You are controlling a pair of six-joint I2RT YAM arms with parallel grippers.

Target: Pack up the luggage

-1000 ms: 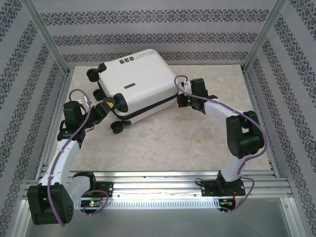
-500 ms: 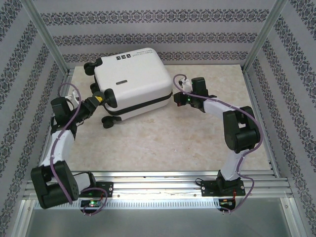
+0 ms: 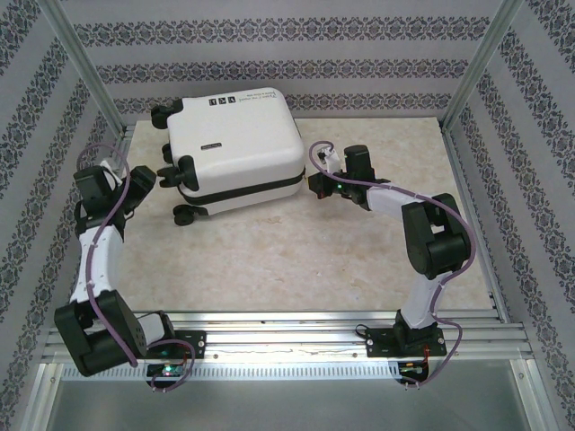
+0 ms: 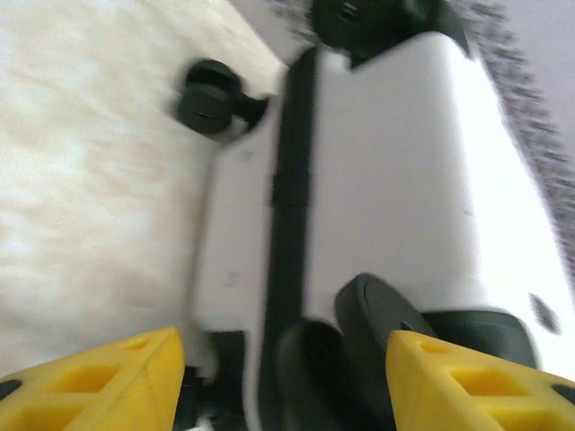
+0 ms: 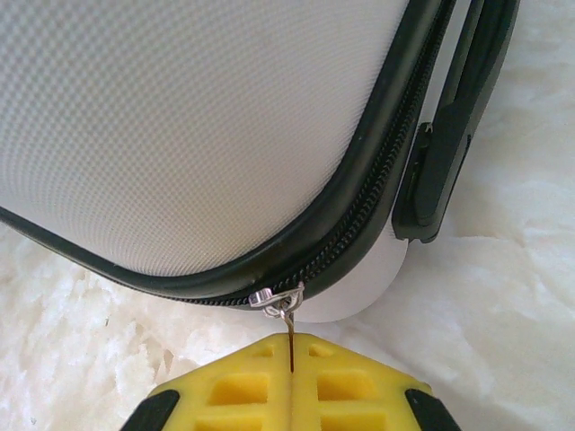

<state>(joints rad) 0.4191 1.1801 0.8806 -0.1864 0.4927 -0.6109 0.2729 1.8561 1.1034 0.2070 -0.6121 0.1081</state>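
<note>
Left jaws gape beside the luggage [image 3: 235, 148]; outstretched right jaws pinch its zipper pull [image 5: 279, 300].

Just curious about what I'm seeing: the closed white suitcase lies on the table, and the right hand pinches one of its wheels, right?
Not a wheel: the right hand pinches the zipper pull of the suitcase, as the right wrist view shows. The rest is right.

Top cam sits high above the counter's [image 3: 341, 251] near edge, looking down over all of it toward the far edge. Left wrist cam is low and close at the luggage's [image 3: 234, 148] wheel end; right wrist cam hugs its zip pull [image 5: 278, 299]. All three share the luggage.
</note>
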